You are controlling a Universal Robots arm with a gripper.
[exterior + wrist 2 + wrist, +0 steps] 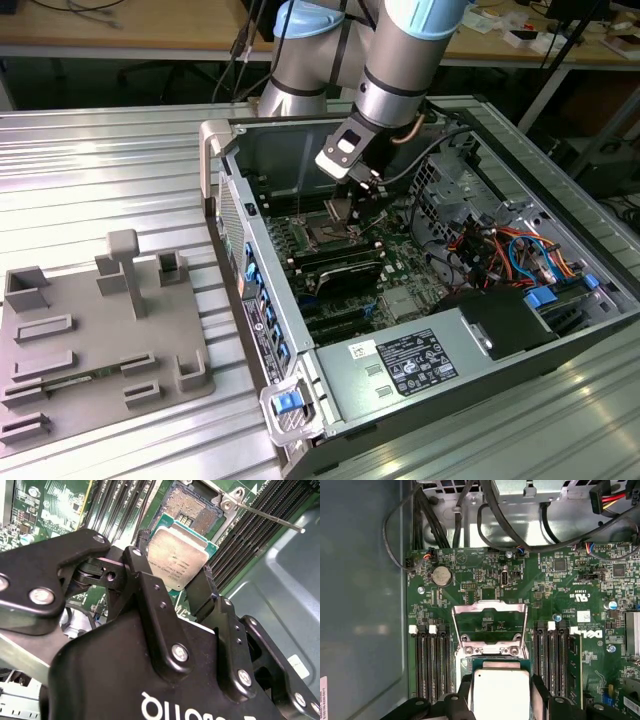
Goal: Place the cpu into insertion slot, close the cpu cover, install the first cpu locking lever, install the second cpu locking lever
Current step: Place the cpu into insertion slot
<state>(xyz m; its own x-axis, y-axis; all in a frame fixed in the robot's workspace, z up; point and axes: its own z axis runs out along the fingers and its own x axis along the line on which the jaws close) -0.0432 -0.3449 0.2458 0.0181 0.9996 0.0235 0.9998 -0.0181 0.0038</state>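
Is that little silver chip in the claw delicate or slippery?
Probably stiff and light: the cpu is a thin, flat, metal-topped square. Its smooth top looks slippery; the gripper pinches its edges. Likely delicate, given fine contacts in the insertion slot.

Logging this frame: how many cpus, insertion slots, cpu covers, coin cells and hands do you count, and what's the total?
cpu: 1
insertion slot: 1
cpu cover: 1
coin cell: 1
hand: 1
Total: 5
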